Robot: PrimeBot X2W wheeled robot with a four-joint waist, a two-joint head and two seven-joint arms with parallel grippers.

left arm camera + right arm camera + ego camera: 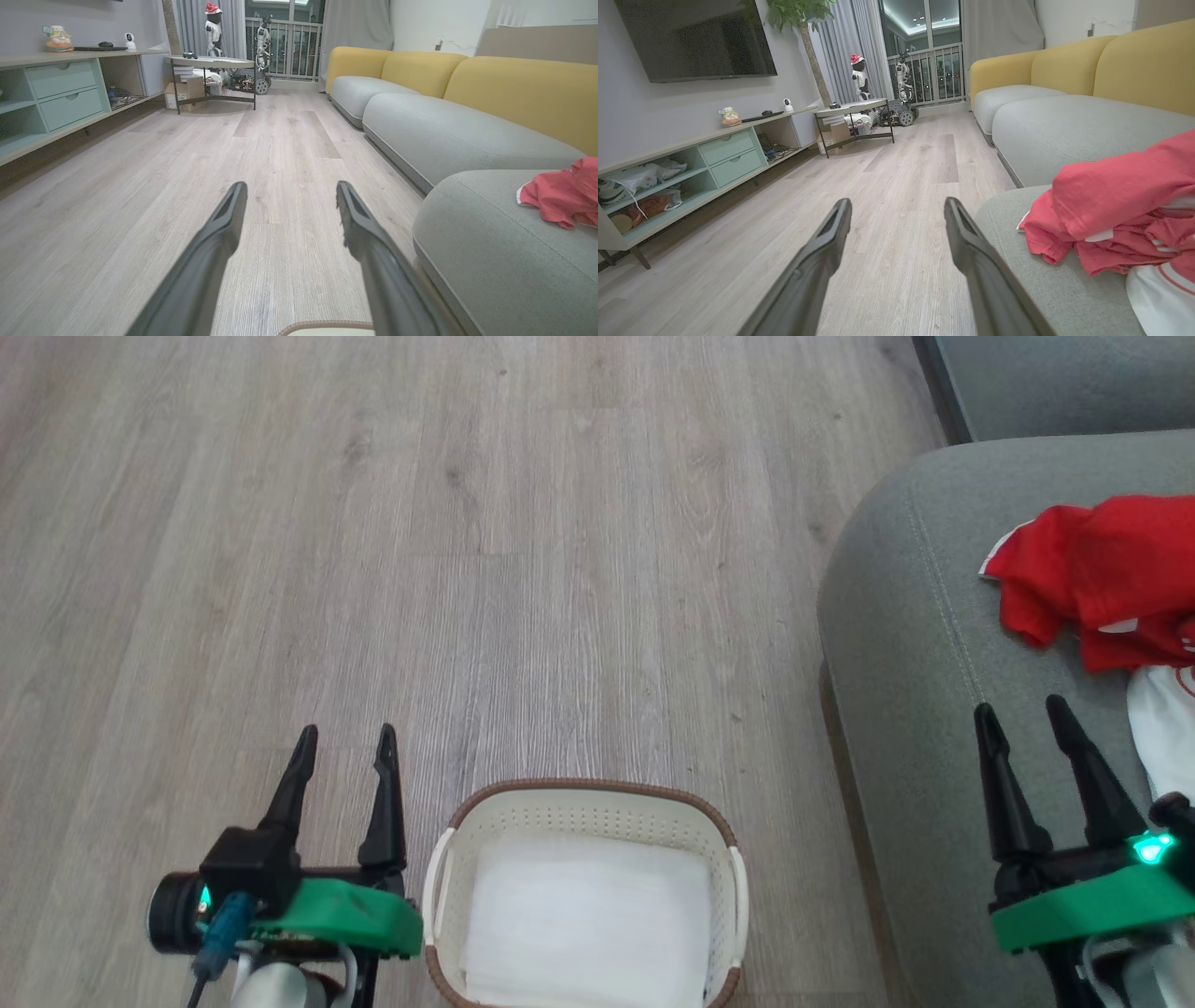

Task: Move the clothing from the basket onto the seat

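The red clothing (1092, 581) lies bunched on the grey-green seat (915, 644) at the right, with white panels at its near edge; it also shows in the left wrist view (560, 196) and the right wrist view (1115, 210). The white basket (583, 826) with a brown rim stands on the floor at the bottom centre, holding only a flat white sheet. My left gripper (345, 751) hovers open just left of the basket, nothing between its fingers. My right gripper (1027, 723) is open over the seat's front, short of the clothing and empty.
Pale wood floor (420, 541) stretches ahead and to the left. More grey seat cushions with yellow backs (420, 70) run along the right wall. A low green-drawered cabinet (714, 154) lines the left wall, and a small table (210, 65) stands far ahead.
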